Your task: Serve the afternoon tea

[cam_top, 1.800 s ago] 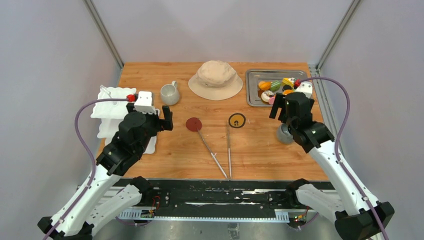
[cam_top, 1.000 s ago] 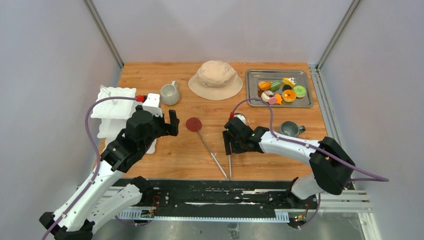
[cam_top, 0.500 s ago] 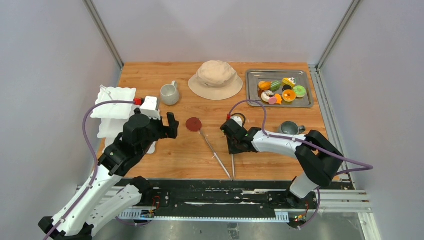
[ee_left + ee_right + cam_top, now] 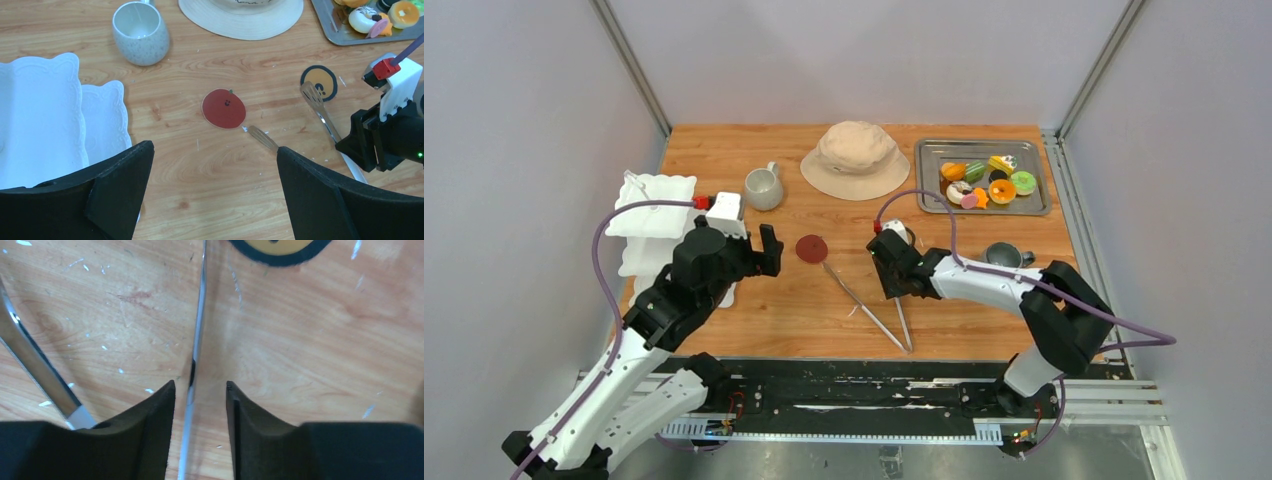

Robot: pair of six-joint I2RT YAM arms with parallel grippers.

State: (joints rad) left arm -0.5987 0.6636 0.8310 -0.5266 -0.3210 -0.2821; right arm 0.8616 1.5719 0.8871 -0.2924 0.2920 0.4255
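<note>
tongs [image 4: 869,310] swung rightward; right gripper [image 4: 200,390] part-open astride one arm, left gripper [image 4: 215,148] wide open.

No legible txt or labels anywhere.

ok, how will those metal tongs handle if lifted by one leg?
Probably slippery: the tongs are thin shiny metal, and the jaws of the right gripper straddle only one narrow leg. Likely to swing or droop, being long with the jaws far from the joined end. Probably stiff and light.

White wavy-edged stand [image 4: 40,115]; beige hat [image 4: 856,158]; red coaster [image 4: 223,108] (tiny smiley); speckled pale mug [image 4: 139,32]; silver tongs [image 4: 864,305].
</note>
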